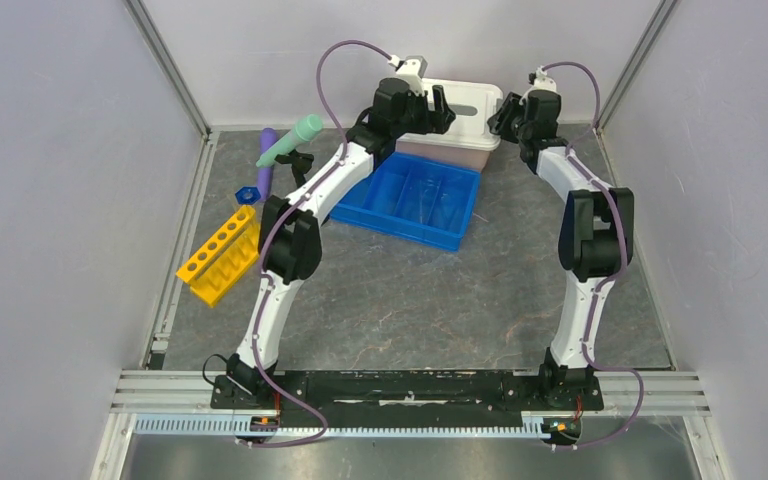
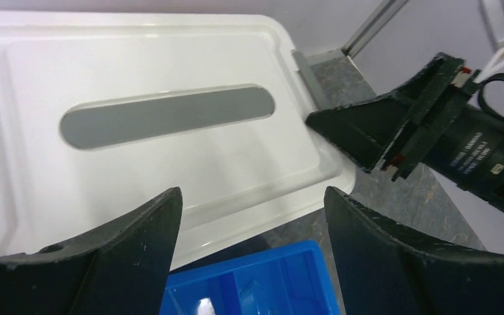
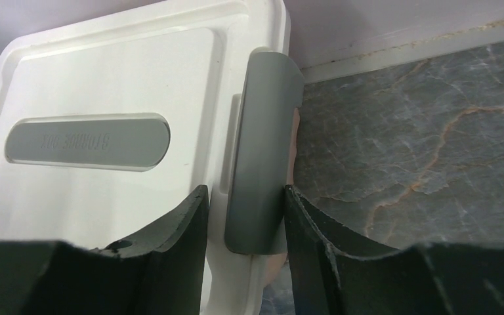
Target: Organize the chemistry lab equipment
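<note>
Clamp stand (image 1: 301,160) partly behind left arm (image 1: 335,176), tray (image 2: 249,282) cropped

1. The left arm (image 1: 278,300) and right arm (image 1: 582,310) both have slim white links joined by bulky black joint housings
2. A purple cable (image 1: 355,42) arcs out behind each tool and runs down to a black base (image 1: 240,385)
3. The left gripper (image 2: 252,197) has two broad, curved matte-black fingers (image 2: 138,249), flecked with pale scuffs, one with a small round hole towards its root
4. The right gripper (image 3: 244,197) has like fingers with chipped edges; behind them, red marks and white lettering on a black cylindrical body
</note>
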